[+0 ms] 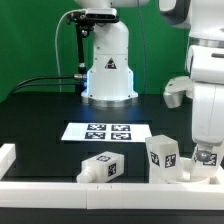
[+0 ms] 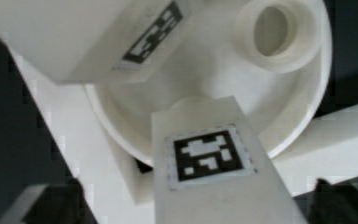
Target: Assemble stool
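— How does the stool look?

— It is partly assembled. The round, shallow white plastic disc seat (image 2: pixel 194 95) fills the wrist view, with a raised ring-shaped socket (image 2: pixel 274 30) on it. A chunky white plastic block leg (image 2: pixel 208 158) slants across the disc, and its black-and-white square tag faces the camera. A second tagged white piece (image 2: pixel 131 45) shows beyond it.

— Where on the worktop?

— Along the near edge of the black worktop (image 1: pixel 40 115), toward the corner on the exterior view's right. An upright block leg (image 1: pixel 163 155) stands there. A lying block leg (image 1: pixel 100 167) rests nearer the middle of that edge, just behind the long white border rail (image 1: pixel 60 190). The flat white marker board (image 1: pixel 110 131) lies mid-worktop, apart from both.

— And the arm?

— The white arm (image 1: pixel 210 90) stands almost vertical over that corner. Its claw (image 1: pixel 206 157) is low, just beside the upright block leg.

— Is the claw open or closed?

— Mostly open, though I cannot tell whether it is moving. It does not have hold of anything.
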You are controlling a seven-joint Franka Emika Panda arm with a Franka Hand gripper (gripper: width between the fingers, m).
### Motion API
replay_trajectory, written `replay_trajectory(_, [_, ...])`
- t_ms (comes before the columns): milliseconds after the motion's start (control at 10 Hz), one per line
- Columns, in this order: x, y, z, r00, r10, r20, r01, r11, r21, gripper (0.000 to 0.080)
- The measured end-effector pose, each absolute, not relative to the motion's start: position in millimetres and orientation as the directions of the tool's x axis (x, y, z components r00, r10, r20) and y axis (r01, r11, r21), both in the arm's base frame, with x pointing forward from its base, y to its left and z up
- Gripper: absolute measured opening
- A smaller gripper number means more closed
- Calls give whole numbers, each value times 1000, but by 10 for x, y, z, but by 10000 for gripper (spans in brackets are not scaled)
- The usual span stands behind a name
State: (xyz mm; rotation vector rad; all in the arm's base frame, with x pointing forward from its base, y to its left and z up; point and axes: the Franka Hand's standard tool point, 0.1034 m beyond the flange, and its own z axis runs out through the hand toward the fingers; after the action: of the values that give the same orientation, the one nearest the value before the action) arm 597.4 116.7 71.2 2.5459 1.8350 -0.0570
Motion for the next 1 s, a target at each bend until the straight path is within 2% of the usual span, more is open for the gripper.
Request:
replay_trajectory(100, [5974, 1164, 712, 358, 933, -31, 933, -359, -18, 384])
replay_trajectory(200, [5974, 1164, 711, 426, 904, -32, 904, -426, -16, 384])
replay_trajectory(300, [5973, 1164, 711, 501, 865, -34, 865, -502, -13, 333])
replay_trajectory(500, [6019, 1126, 733, 662, 749, -31, 749, -662, -10, 333])
replay_trajectory(700, [6076, 1049, 766, 905, 424, -21, 422, -905, -51, 333])
replay_trajectory(800, [6060, 1001, 789, 962, 266, -52, 263, -963, -66, 333])
replay_trajectory(1000, [6112, 901, 849, 991, 91, -98, 83, -993, -87, 334])
